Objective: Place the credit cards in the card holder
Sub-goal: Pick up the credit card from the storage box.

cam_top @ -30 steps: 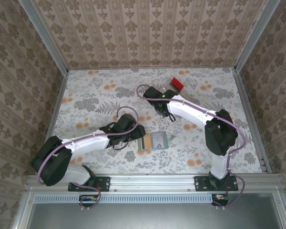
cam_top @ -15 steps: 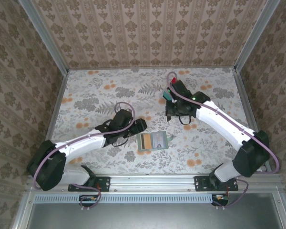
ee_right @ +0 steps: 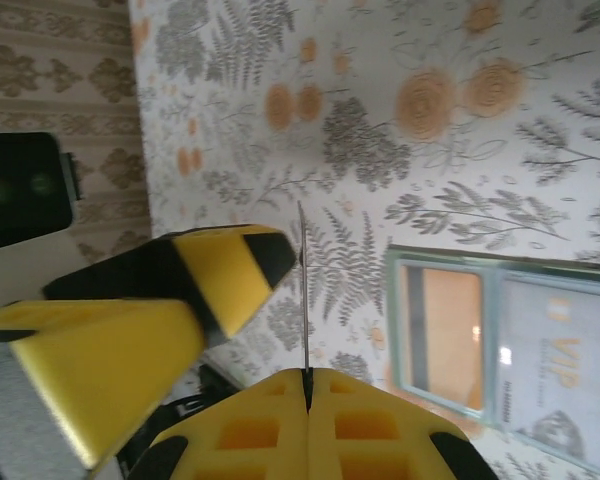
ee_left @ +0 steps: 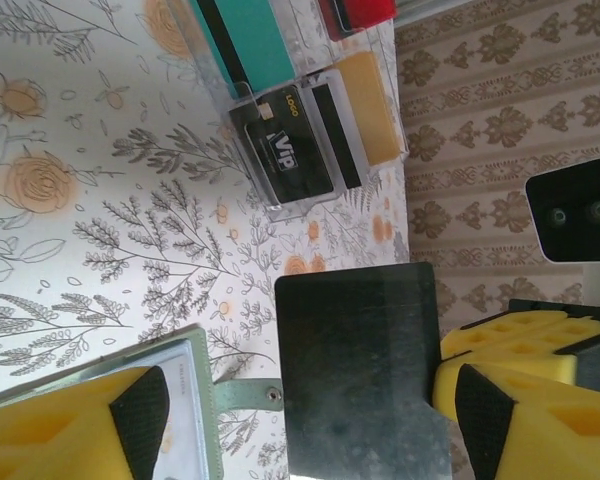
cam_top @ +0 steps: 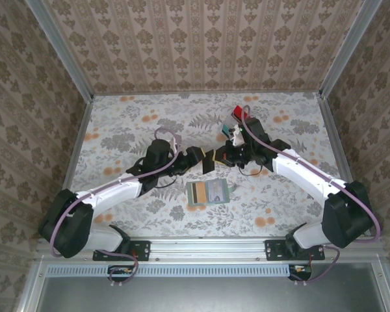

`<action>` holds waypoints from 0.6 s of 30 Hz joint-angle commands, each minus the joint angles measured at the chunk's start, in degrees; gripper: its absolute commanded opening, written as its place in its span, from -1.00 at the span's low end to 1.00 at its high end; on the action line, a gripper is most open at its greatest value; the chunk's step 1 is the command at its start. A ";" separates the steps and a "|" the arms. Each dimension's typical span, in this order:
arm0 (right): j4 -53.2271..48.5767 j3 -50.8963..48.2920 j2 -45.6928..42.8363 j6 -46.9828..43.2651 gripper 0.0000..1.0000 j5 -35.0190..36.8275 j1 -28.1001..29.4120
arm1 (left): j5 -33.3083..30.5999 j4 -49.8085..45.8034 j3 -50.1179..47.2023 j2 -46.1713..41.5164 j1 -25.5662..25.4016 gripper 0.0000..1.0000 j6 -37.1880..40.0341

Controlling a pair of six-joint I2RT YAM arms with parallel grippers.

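Evidently this is a hand-over in mid-air: the right fingers are clamped together on the edge of a dark card, holding it out above the flowered surface so that the other arm can take it. The left fingers stand apart on either side of that card. The left wrist view shows a clear gap on one side, while on the other the pad sits just beside the card's edge; whether it touches cannot be told.

The wallet lies open and flat on the surface, near the arms' bases and just below the meeting point. An orange card and a pale one are already sitting in its pockets. Passing the card over probably gives the left arm a better grip angle for sliding it into a slot.

More cards wait in the clear tray farther back: a teal one, a red one, a tan one and a black one.

Both arms stretch inward from their bases, forearms low and nearly level. Their wrists are turned to face each other over the middle of the surface, the right one holding the card on edge.
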 commanded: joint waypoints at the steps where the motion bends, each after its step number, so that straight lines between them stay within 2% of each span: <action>1: 5.07 -1.16 -0.79 3.17 -1.00 -4.48 -0.59 | 2.84 4.41 0.40 0.42 0.27 0.49 -2.13; 11: 13.02 -4.37 0.88 8.17 -1.00 -7.65 -1.77 | 5.43 7.96 0.52 -0.16 0.29 -0.21 -3.62; 18: 16.88 -5.83 0.59 10.51 -0.89 -9.54 -2.54 | 4.00 8.18 -0.23 -1.49 0.43 -0.85 -5.78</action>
